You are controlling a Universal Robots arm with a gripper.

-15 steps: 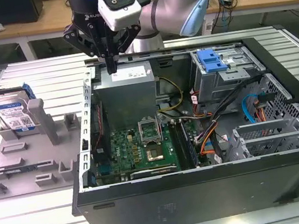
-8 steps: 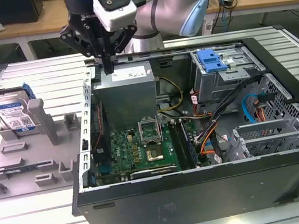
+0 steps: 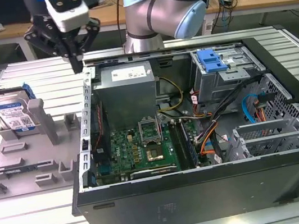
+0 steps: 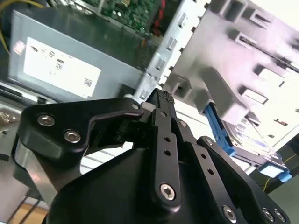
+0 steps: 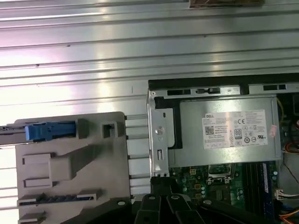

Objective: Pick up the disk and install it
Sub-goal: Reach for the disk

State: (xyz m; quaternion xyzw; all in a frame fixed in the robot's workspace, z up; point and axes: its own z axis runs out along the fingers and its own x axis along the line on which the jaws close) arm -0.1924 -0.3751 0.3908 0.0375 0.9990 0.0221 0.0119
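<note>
Silver in its blue carrier, the disk [image 3: 14, 114] leans tilted in the grey holder [image 3: 16, 167], at about nine o'clock from the open computer case [image 3: 208, 196] in the exterior view. The gripper [image 3: 78, 65] hangs over the case's corner by the power-supply box [image 3: 126, 90], at about two o'clock from the disk and well apart from it. Its fingers are pressed together, empty.
</note>
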